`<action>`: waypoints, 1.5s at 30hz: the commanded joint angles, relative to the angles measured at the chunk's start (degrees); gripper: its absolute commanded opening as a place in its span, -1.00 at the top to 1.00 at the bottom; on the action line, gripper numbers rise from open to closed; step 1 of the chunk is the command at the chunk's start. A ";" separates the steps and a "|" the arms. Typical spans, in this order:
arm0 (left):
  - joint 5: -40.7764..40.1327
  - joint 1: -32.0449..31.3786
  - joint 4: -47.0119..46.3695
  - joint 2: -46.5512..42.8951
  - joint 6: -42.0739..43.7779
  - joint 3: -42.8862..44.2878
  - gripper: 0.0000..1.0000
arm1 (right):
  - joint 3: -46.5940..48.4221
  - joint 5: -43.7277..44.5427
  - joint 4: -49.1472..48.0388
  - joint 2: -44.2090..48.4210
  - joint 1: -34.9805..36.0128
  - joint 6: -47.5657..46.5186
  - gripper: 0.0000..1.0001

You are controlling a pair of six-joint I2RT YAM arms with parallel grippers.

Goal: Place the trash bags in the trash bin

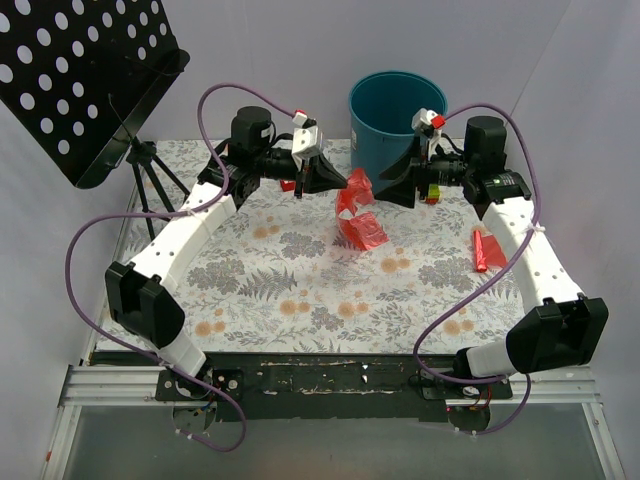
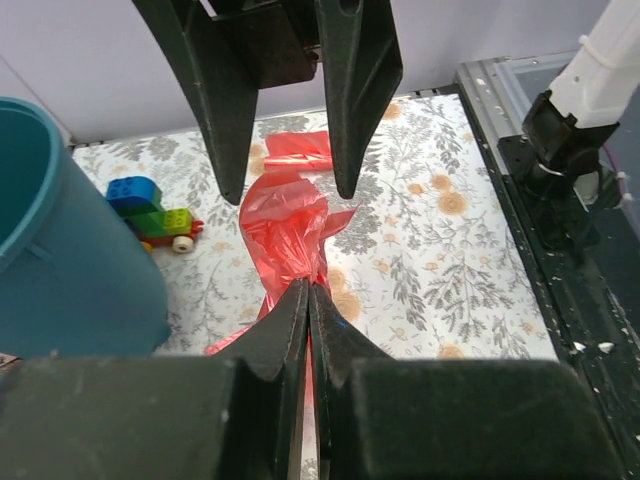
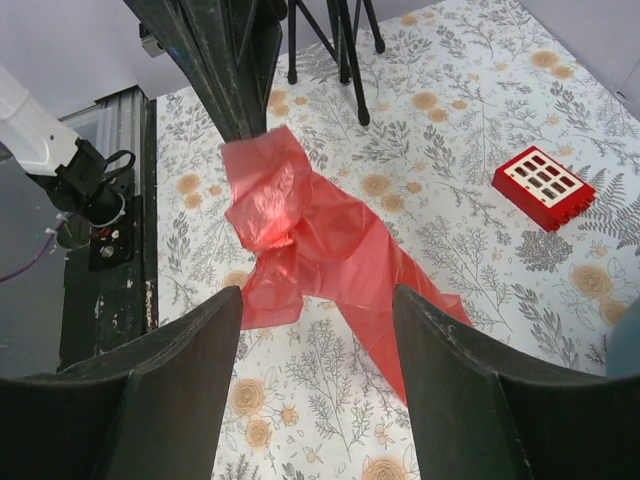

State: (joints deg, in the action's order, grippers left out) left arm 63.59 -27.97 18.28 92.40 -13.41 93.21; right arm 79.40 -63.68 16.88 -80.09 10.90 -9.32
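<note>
A crinkly red trash bag (image 1: pixel 360 225) hangs in front of the teal trash bin (image 1: pixel 392 112), its lower end hanging free above the table. My left gripper (image 1: pixel 343 183) is shut on the bag's upper end; in the left wrist view the bag (image 2: pixel 288 228) bunches out of the closed left gripper (image 2: pixel 309 290). My right gripper (image 1: pixel 384 188) faces it from the right, open and holding nothing. In the right wrist view the right gripper (image 3: pixel 316 296) stands wide just short of the bag (image 3: pixel 300 225). A second folded red bag (image 1: pixel 487 248) lies by the right arm.
A small red block with a white grid (image 3: pixel 545 185) lies on the floral cloth behind the left gripper. A toy of coloured bricks (image 2: pixel 155 210) sits beside the bin (image 2: pixel 60 260). A black perforated music stand (image 1: pixel 85 70) on a tripod stands at the far left.
</note>
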 commanded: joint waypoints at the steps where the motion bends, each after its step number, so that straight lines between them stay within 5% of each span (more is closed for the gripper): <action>1: 3.73 -0.07 3.60 0.06 2.16 1.62 1.00 | 3.57 -2.06 1.22 0.12 1.14 -2.28 -0.38; 22: 3.03 0.63 0.53 -1.08 1.81 -0.57 1.00 | 10.08 -4.96 5.61 -5.69 4.75 -1.84 -0.12; 28: 2.68 0.89 0.53 -0.99 1.90 -0.40 1.00 | 10.08 -5.58 6.14 -5.33 4.75 -2.10 0.22; 34: 1.89 0.90 0.79 -0.99 2.42 -0.75 1.00 | 10.08 -6.11 6.32 -5.16 4.49 -1.93 0.97; 45: -1.89 2.74 -1.32 -4.68 2.60 -5.66 1.00 | 8.85 -7.42 5.88 -5.16 -0.17 3.70 0.97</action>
State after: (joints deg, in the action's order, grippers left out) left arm 63.79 -27.07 17.80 92.88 -10.87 89.38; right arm 86.89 -69.45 23.51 -85.78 12.60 -7.77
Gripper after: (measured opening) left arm 0.009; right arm 0.022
